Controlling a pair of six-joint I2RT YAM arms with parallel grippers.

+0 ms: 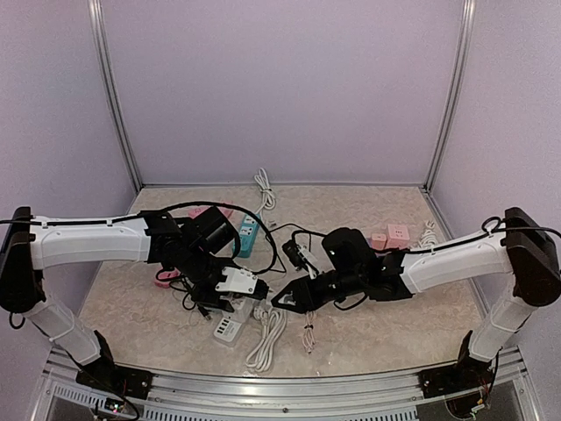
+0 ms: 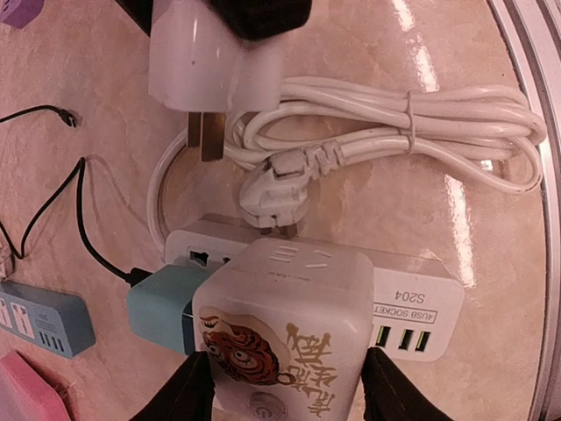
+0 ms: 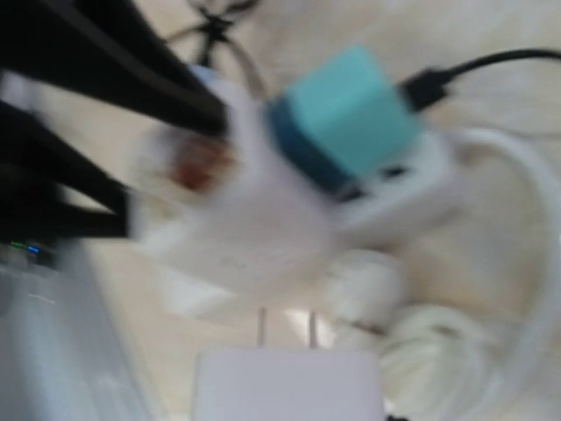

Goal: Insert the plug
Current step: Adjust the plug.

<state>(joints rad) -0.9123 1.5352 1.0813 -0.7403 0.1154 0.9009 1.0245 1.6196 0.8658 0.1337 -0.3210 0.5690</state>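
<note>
Pinching white plug (image 2: 206, 61), right fingers (image 2: 259, 16); left fingers (image 2: 188, 393) clasping cube socket (image 2: 280, 333)

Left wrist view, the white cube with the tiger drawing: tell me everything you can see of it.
The white cube socket looks like glossy plastic with rounded corners, a brown-and-gold tiger drawing with gold characters on one face and socket slots on another. It sits against the white power strip, a teal charger beside it. The left gripper clasps its two sides. Whether it is plugged in is hidden.
</note>
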